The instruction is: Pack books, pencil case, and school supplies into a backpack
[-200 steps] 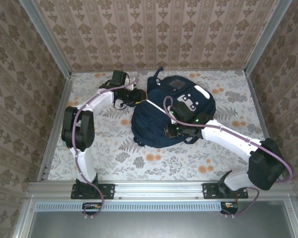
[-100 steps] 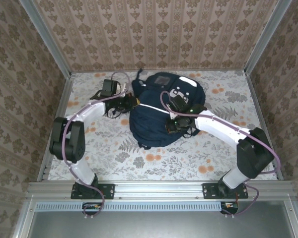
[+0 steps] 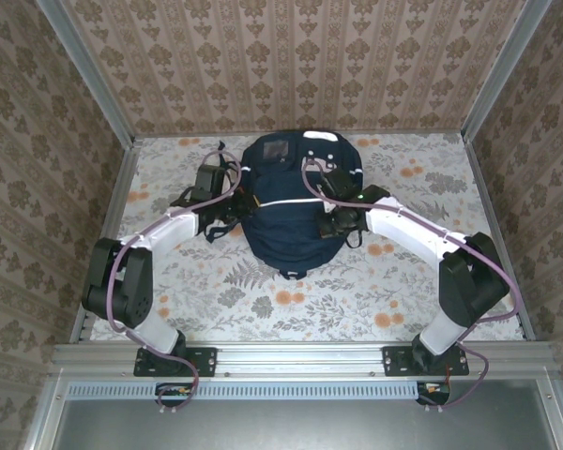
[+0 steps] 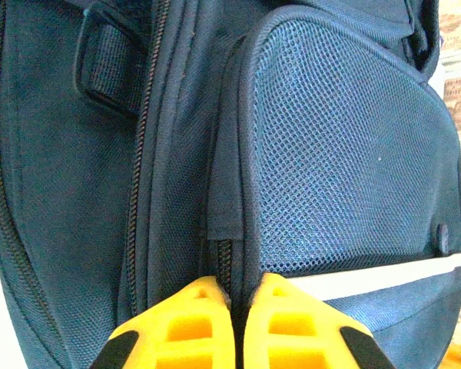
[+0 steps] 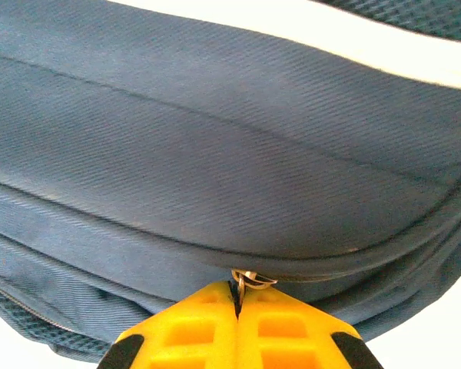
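Though rounded, navy twill backpack with mesh pocket.

Place: robot test cell in a lab, dressed up like a home
Frame: bare aluminium posts at the corners, metal rail along the near edge
Walls: damask wallpaper panels, probably flat boards
Table: floral-print tabletop
Kit: left arm and right arm bolted to the rail
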Robot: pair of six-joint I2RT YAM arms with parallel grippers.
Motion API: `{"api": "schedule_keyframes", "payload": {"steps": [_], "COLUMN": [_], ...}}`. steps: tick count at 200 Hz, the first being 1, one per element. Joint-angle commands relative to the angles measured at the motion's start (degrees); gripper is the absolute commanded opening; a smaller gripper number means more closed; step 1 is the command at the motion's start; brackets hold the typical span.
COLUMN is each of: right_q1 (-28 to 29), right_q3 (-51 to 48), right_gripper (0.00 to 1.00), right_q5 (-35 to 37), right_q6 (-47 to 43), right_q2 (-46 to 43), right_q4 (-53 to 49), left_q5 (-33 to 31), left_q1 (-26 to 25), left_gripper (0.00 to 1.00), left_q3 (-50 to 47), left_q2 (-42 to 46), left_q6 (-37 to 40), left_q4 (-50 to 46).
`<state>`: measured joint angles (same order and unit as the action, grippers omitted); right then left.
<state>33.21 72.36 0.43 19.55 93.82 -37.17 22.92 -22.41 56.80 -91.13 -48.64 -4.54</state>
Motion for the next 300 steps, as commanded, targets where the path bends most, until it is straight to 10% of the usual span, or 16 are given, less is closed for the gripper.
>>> {"api": "schedule_keyframes", "payload": {"steps": [1,102,155,194,300], "right_q1": [3.36,10.68,4.6,-3.52,-15.54], "right_q3": [3.28,7.37,-6.87,-18.03,-18.28], "right_gripper": [0.0,0.01,0.52,0.7,0.65], "right_q5": [0.72,-12.39,-8.85,-6.77,-10.27], "right_q6": [5.66,11.1,17.08,26.63,42.58], "right_q2": [0.43,6.0,-9.6,-22.58,-18.25], "right_q4": [-0.55,13.41,15.07,16.51,19.77], "left_q5": [-0.7,-1.12,-3.35,-8.8,-14.77], "left_q1": [-3.42,-10.6,-8.48,-9.6,-21.79], "left_gripper": [0.0,0.0,0.35,0.48,0.46], "left_q3": [-2.42,-3.71,-3.6,-4.06,4.91], "left_q2": [1.46,2.41,8.04,13.76,6.81], "left_q6": [-7.15,-15.26,-9.18,-1.7,12.82], "left_q4": [2.84,8.19,-1.22,-9.2,-17.75]}}
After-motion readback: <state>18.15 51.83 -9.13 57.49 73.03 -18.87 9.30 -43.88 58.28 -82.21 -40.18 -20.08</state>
